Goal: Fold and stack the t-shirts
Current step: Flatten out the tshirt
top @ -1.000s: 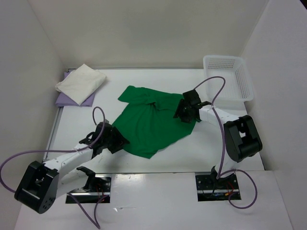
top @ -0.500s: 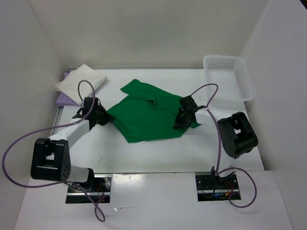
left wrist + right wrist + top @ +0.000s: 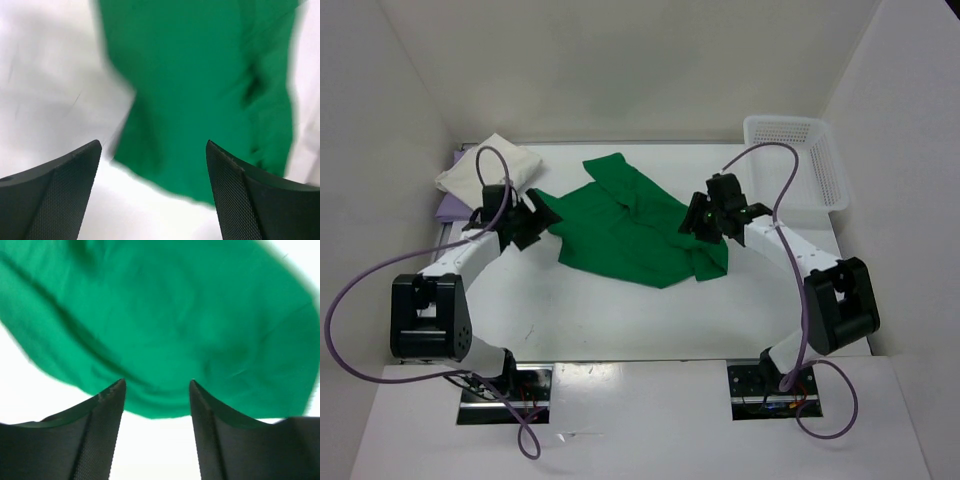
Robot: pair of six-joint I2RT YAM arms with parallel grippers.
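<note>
While the green t-shirt point(image 3: 625, 225) lies unfolded, progress: the task is judged to be about two thirds complete.
Stack: a cream-white t-shirt point(image 3: 490, 165) is seen folded on top of a lavender t-shirt point(image 3: 453, 208) at the far-left corner of the surface point(image 3: 590, 310).
Green t-shirt, position: it is spread across the middle of the surface between the two arms, near the stack but not on it.
Green t-shirt, condition: creases and overlapped flaps are visible, and no tidy folded shape has been formed.
Left arm: the left end effector point(image 3: 152, 150) is held with its fingers spread wide and nothing is gripped. It is positioned at the left edge of the green t-shirt. Contact with the cloth cannot be confirmed.
Right arm: the right end effector point(image 3: 157, 385) is likewise parted and nothing is clamped. It is positioned over the right edge of the green t-shirt.
Work remaining: the green t-shirt is judged to need flattening, folding and placing on the stack.
Basket: a white lattice basket point(image 3: 785, 121) is located at the far-right corner, apart from the green t-shirt.
Brands, labels, writing: none can be read on the t-shirts, the basket or the arms. Both wrist views are blurred.
</note>
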